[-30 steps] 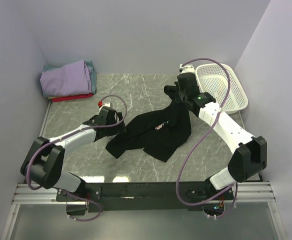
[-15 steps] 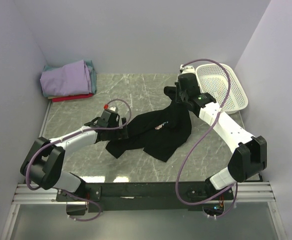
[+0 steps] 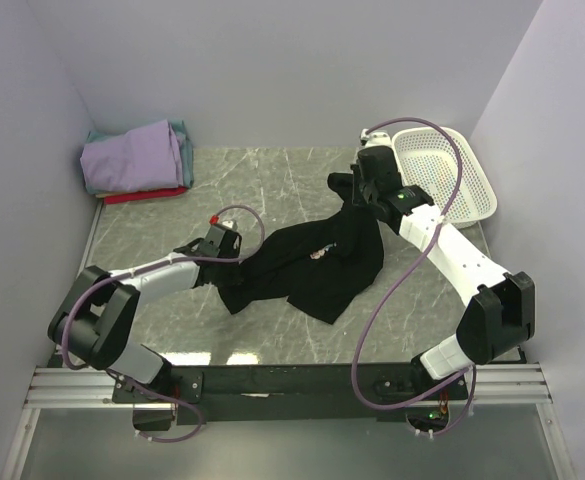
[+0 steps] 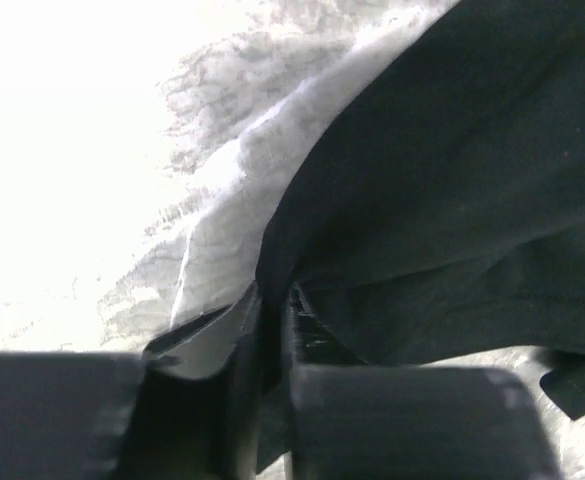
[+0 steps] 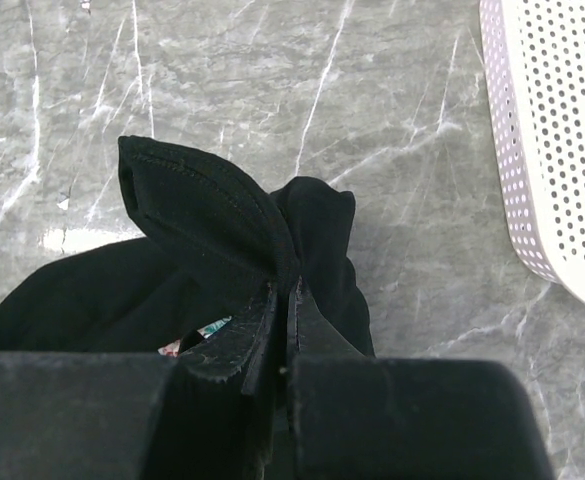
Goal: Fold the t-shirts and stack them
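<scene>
black t-shirt (image 3: 317, 265) lies crumpled in the middle of the table (image 3: 272, 180), between both arms. the left pincer (image 4: 272, 305) is clamped on its near-left edge, and the right pincer (image 5: 284, 295) pinches a bunched fold at its far end, near the white basket (image 3: 450, 172). folded shirts (image 3: 137, 160) sit stacked in the far-left corner.

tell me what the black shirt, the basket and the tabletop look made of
Black t-shirt: soft matte cloth, probably cotton knit; it drapes, with a stitched hem. Basket: white rigid plastic, seemingly; evenly perforated walls. Tabletop: grey, white-veined, slightly glossy; marble or a marble-look laminate, unclear.
</scene>
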{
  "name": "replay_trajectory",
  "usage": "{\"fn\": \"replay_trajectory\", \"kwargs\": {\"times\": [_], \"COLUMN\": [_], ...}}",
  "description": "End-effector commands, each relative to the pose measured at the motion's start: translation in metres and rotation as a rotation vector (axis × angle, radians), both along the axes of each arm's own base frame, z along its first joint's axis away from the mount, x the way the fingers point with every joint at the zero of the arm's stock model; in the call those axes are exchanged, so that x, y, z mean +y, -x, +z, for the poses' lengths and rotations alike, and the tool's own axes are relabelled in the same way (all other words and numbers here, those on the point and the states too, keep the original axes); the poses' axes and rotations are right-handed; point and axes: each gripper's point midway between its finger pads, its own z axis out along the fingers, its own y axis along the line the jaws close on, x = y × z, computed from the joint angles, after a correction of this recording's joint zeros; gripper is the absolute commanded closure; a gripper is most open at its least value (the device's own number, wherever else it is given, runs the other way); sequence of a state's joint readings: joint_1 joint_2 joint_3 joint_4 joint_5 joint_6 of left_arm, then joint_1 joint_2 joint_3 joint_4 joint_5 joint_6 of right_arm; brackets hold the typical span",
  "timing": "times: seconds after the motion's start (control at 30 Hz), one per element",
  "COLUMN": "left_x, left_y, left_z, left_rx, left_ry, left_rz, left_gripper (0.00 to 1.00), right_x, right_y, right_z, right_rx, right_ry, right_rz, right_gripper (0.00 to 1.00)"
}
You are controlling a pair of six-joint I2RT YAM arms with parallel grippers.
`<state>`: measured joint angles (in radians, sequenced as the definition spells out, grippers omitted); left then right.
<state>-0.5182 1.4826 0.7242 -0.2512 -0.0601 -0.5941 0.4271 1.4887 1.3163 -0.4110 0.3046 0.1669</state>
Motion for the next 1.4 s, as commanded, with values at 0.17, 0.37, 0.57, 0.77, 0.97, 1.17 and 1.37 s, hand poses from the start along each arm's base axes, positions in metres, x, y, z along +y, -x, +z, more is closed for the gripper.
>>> {"fn": "replay_trajectory", "kwargs": {"times": [0.17, 0.37, 0.57, 0.77, 0.97, 1.17, 1.37], "left_x": [0.005, 0.031, 0.056, 0.1, 0.125, 0.138, 0.136], "left_y": [-0.024, -0.062, -0.062, -0.024, 0.022, 0.072, 0.082], "left_z": [0.027, 0.163, 0.292, 0.361, 0.411, 0.438, 0.429], "left_rx": [-0.076, -0.344, -0.573, -0.707, -0.78, -0.814, -0.738], "left_ry": [-0.05, -0.094, -0.039, -0.053, 0.003, 0.086, 0.055], "left_rz": [0.065, 0.199, 0.282, 0.39, 0.406, 0.357, 0.307], "left_gripper": [0.99, 0.99, 0.99, 0.99, 0.96, 0.88, 0.68], "right_x": [-0.009, -0.032, -0.04, -0.065, -0.091, -0.096, -0.088], "right_y": [0.005, 0.031, 0.078, 0.131, 0.182, 0.228, 0.234], "right_z": [0.028, 0.088, 0.142, 0.181, 0.216, 0.234, 0.234], "right_rx": [-0.081, -0.229, -0.329, -0.445, -0.551, -0.578, -0.555], "right_ry": [-0.041, -0.065, -0.129, -0.184, -0.242, -0.29, -0.298], "right_rz": [-0.023, -0.065, -0.001, -0.016, -0.041, 0.037, 0.09], "right_gripper": [1.0, 1.0, 1.0, 0.98, 0.98, 0.96, 0.92]}}
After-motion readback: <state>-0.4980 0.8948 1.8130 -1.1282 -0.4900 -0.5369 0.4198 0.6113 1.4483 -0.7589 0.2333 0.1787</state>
